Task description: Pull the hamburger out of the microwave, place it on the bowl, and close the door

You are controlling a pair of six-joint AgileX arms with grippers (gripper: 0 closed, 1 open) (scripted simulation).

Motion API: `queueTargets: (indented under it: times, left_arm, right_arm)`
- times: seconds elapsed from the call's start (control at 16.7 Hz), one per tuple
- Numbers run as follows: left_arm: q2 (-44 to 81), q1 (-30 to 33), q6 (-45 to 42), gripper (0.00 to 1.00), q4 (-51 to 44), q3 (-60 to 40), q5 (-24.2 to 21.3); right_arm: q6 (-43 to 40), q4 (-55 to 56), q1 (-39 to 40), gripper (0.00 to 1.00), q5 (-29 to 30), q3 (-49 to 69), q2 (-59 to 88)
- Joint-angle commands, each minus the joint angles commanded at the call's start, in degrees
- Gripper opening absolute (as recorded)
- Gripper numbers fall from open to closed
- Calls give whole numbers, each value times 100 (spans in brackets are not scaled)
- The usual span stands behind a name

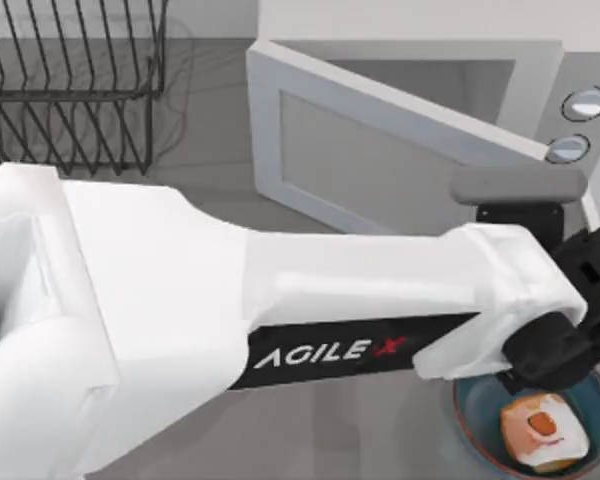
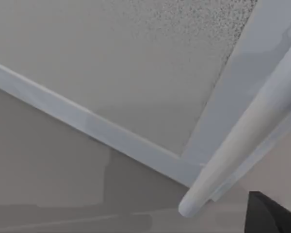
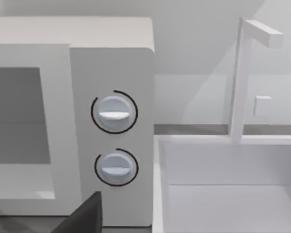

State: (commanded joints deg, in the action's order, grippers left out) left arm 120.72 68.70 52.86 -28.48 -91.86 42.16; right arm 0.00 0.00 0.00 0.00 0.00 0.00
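Stretching across the top view from its left edge, my left arm (image 1: pixel 280 300), a thick white limb with a black band, reaches toward the right side of the grey table (image 1: pixel 210 150). Behind it at the far left stands a black wire dish rack (image 1: pixel 75 80). Next along comes the door (image 1: pixel 380 160), a tall flat white panel with a grey window, swung partly open and angled out from the front of the large boxy white microwave (image 1: pixel 430 70), whose pale cavity shows behind the door's upper edge. The door's pale bar handle (image 1: pixel 518 185) sits at its free end, and the left gripper (image 1: pixel 565 345), black at the end of the white wrist, lies just beside and below that handle; I cannot tell how its fingers stand. In the left wrist view the same pale round bar (image 2: pixel 242 141) runs slantwise close to the camera against the door's white frame. Two round grey-blue knobs (image 1: pixel 577 125) sit on the microwave's side panel at the right. At the near right, the small lumpy tan and cream hamburger (image 1: pixel 543 430) rests inside the round deep blue-teal bowl (image 1: pixel 472 415). The right wrist view faces the knobs and, beside the microwave, a white sink basin (image 3: pixel 223 184) with a slim white tap (image 3: pixel 240 73).
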Motion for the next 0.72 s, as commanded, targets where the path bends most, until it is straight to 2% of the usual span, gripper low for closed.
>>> queueTargets:
  times: [0.18,0.48,0.72]
  left_arm:
    - [273,80,92,0,-206,-367,40]
    - [273,32,71,0,-187,-382,17]
    - [766,-446,-446,0,-10,-1030,-269]
  right_arm:
    - [0,0,0,100,0,0,0]
    - [0,0,0,100,0,0,0]
    - [0,0,0,100,0,0,0]
